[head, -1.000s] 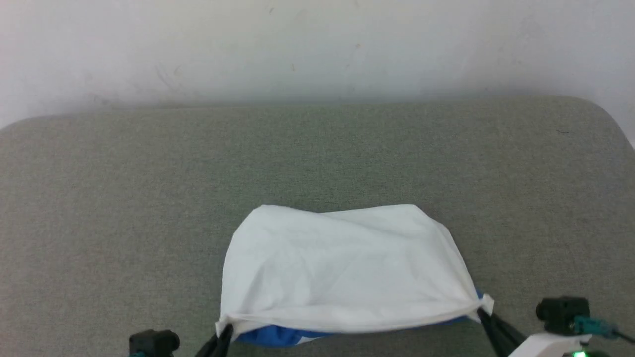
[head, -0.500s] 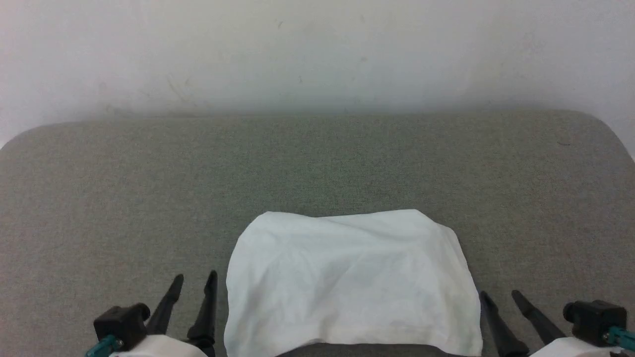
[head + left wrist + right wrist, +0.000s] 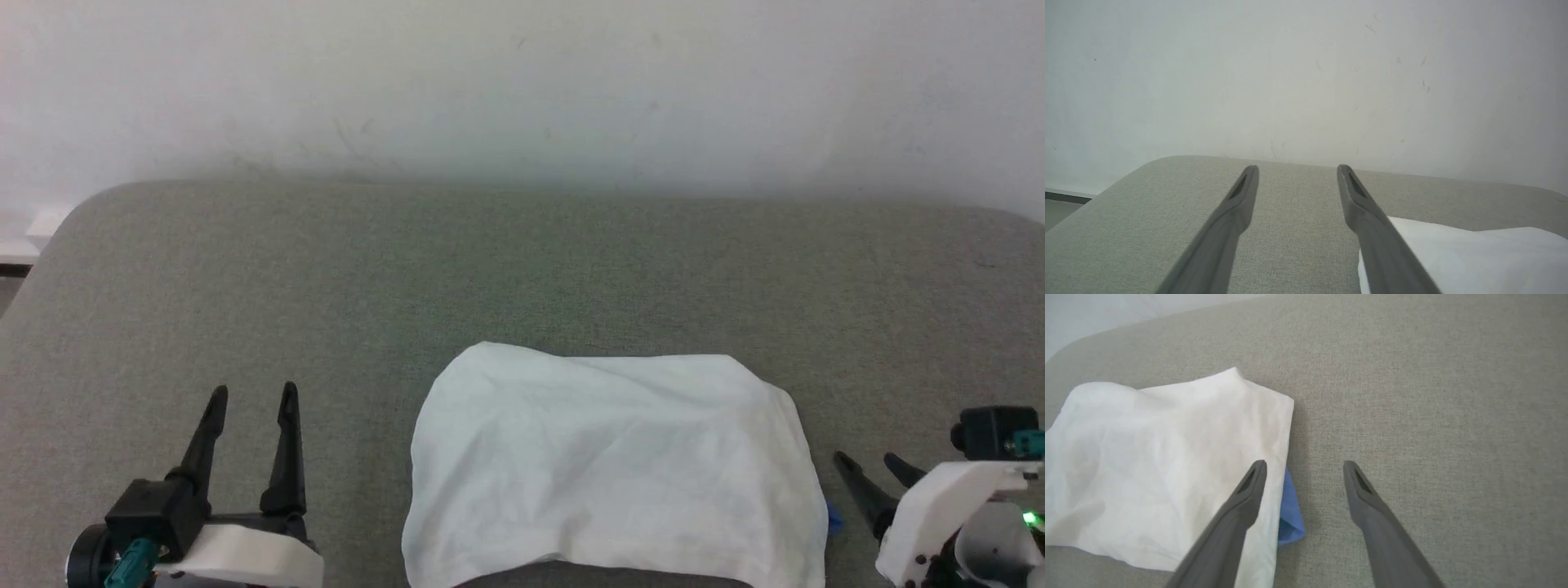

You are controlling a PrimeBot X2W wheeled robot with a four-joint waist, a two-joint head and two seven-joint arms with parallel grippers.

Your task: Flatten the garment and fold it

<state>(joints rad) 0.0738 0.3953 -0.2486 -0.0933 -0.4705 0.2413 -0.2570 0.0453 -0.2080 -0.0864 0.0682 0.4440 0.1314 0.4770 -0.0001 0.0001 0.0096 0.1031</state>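
The garment point(image 3: 612, 465) lies folded into a white rectangle near the front edge of the grey table point(image 3: 506, 269). A bit of blue sleeve point(image 3: 1289, 514) pokes out at its right side. The lettering and figure are hidden. My left gripper point(image 3: 251, 396) stands open to the left of the garment, holding nothing; in the left wrist view its fingers point(image 3: 1359, 196) frame bare table, with the garment point(image 3: 1461, 257) at lower right. My right gripper point(image 3: 867, 463) is open just right of the garment, its fingers point(image 3: 1251, 486) above the garment's point(image 3: 1167, 457) right edge.
A pale wall point(image 3: 522, 82) rises behind the table's far edge. The table's rounded far left corner point(image 3: 82, 212) shows, with a strip of floor or skirting beyond it. Bare grey surface lies to the left, right and back of the garment.
Both grippers let go of the garment's near edge, which dropped flat, and drew apart from it. The camera has shifted, so the whole picture sits further right and lower.
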